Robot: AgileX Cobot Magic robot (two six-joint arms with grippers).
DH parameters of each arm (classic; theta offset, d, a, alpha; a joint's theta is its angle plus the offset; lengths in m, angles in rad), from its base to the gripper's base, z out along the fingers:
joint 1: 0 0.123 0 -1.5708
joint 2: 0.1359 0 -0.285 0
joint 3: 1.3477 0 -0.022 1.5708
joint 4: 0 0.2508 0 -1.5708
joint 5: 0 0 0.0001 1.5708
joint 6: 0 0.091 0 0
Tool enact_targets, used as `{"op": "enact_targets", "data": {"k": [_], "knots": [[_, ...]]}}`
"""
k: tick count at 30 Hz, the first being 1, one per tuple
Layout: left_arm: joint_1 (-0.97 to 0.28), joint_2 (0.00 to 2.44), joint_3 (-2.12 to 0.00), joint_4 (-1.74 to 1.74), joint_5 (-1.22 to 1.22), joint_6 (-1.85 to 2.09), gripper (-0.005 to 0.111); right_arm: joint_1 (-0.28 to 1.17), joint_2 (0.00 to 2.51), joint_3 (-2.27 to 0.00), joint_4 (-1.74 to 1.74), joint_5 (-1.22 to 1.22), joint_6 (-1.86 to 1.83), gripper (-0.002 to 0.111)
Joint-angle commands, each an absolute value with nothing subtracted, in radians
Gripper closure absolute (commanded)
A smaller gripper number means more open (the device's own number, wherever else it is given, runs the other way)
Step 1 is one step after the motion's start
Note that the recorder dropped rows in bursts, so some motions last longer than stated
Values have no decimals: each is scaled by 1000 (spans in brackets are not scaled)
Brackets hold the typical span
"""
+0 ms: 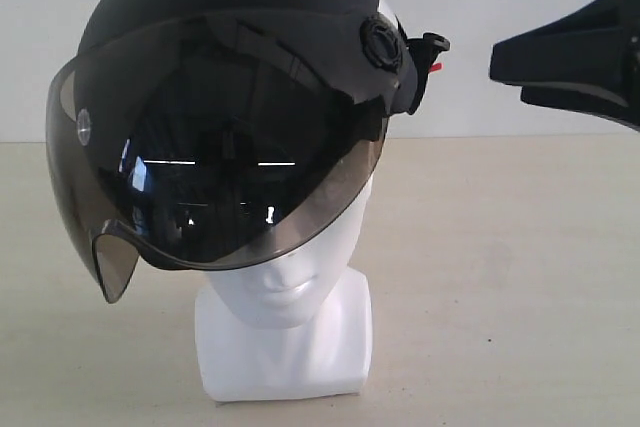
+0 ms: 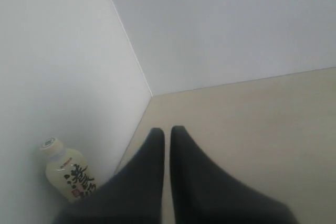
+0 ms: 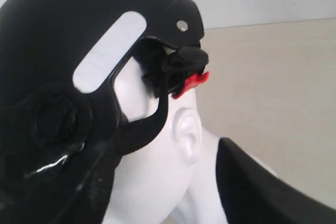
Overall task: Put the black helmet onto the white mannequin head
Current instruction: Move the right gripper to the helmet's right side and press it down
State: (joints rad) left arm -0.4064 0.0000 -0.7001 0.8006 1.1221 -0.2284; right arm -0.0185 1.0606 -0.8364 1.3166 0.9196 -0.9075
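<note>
The black helmet [image 1: 230, 7] sits on the white mannequin head [image 1: 290, 292], slightly tilted. Its smoky visor [image 1: 220, 187] is down over the face to the nose. My right gripper [image 1: 508, 77] hovers to the right of the helmet at its height, open, empty and clear of it. In the right wrist view the helmet [image 3: 63, 24] covers the crown, a red buckle [image 3: 191, 83] hangs above the mannequin head's [image 3: 152, 182] ear, and both fingers show. My left gripper [image 2: 167, 132] is shut on nothing, low over the table, away from both.
The mannequin's squarish base [image 1: 285, 357] stands on a beige table [image 1: 500, 277] before a white wall. In the left wrist view a small pale bottle [image 2: 65, 171] with a white cap stands against the wall beside the left gripper.
</note>
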Motion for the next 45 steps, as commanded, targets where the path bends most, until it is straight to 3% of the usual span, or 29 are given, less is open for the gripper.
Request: {"op": "enact_targets", "data": {"k": [1,5,13,22,31,45], "knots": [[-411,0,-669,765,1044,-279,102,45,1065,-838,1332,749,-841,49],[-411,18,-669,706,938,-279,102,62,1124,-839,1371,772,-843,58],[-411,209,-669,642,785,-279,102,73,1218,-839,1483,814,-904,58],[-411,604,-776,642,323,-396,102,73,1218,-839,1566,870,-951,58],[-411,943,-1080,503,287,-386,102,73,1222,-839,1611,893,-991,58],[-411,1032,-1130,275,284,-155,102,82,1316,-839,1712,952,-1030,58]]}}
